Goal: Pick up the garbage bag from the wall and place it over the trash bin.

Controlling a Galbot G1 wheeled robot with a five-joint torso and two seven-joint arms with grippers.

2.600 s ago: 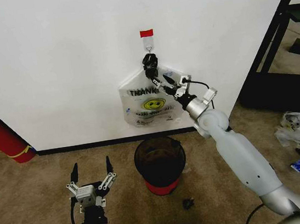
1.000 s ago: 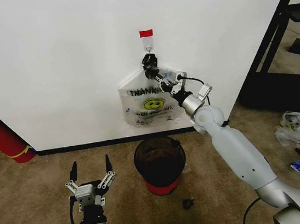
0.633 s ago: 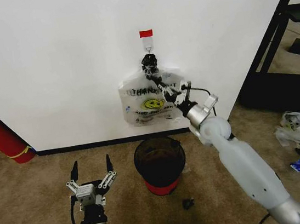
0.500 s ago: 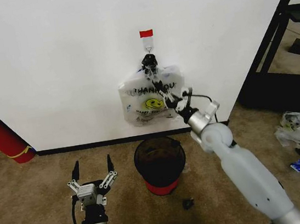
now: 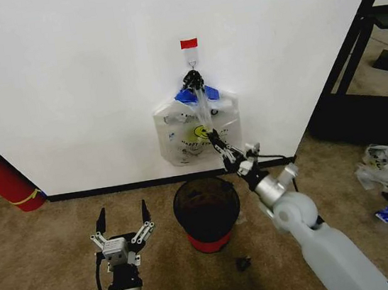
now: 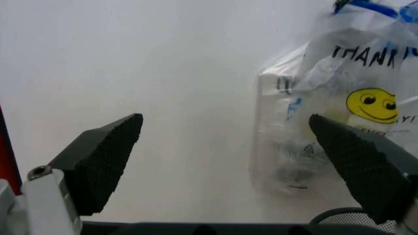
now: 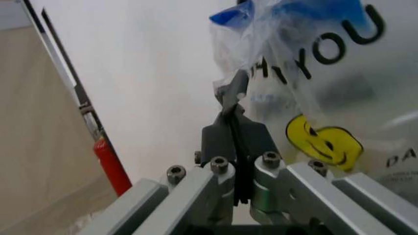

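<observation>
Right gripper (image 5: 221, 145) pinches garbage bag (image 5: 202, 108), stretched vertically.

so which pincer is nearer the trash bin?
Right. The right pincer hangs just above the trash bin, shut on the garbage bag; the left pincer sits open beside it, farther off.

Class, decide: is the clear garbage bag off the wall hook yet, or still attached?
Still attached: the garbage bag stretches from the hook down to the shut right end effector.
</observation>
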